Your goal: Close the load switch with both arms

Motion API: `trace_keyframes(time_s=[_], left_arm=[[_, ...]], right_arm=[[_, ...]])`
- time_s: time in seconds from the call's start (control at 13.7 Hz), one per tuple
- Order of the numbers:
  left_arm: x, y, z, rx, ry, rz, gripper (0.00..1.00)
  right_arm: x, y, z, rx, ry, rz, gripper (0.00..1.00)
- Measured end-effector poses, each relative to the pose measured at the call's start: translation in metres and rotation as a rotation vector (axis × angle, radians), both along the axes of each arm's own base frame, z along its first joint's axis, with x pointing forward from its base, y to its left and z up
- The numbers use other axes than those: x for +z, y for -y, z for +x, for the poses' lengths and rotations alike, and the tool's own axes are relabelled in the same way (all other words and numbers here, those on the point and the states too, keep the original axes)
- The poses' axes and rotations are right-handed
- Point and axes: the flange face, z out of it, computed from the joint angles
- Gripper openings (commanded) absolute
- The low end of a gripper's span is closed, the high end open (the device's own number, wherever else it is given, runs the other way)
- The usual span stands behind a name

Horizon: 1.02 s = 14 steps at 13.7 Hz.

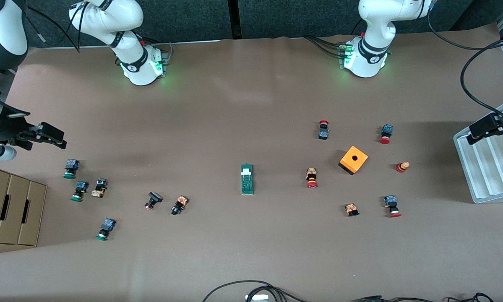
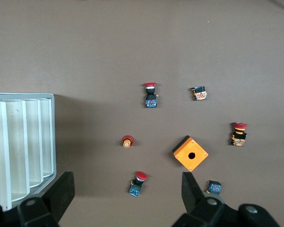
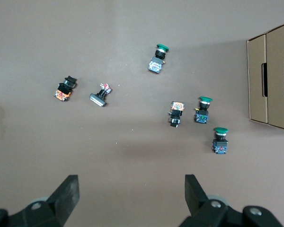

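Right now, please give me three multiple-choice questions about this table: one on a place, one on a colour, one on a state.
1. Where does the load switch lie?
A. mid-table
B. in the white tray
C. on the cardboard boxes

2. What colour is the cube with a hole?
A. blue
B. orange
C. white

3. How is the left end effector?
A. shut on the switch
B. open, holding nothing
C. shut on a button

Key: 1 A, it lies alone between the two button groups. 2 B, plainly orange in both views. 3 B, its fingers stand wide apart over the table.

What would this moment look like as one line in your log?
load switch: mid-table, untouched | left claw: open, above white tray's edge | right claw: open, above bare table
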Motion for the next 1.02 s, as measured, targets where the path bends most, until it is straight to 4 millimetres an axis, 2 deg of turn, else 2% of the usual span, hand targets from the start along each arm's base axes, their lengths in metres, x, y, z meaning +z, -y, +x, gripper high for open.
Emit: trace_keyframes(time_s=[1.02], left_arm=[[-0.0001, 0.0, 0.0, 0.0, 0.0, 0.0, 1.0]], right_arm=[[0.0014, -0.0007, 0.0019, 0.001, 0.017, 0.0, 0.99]])
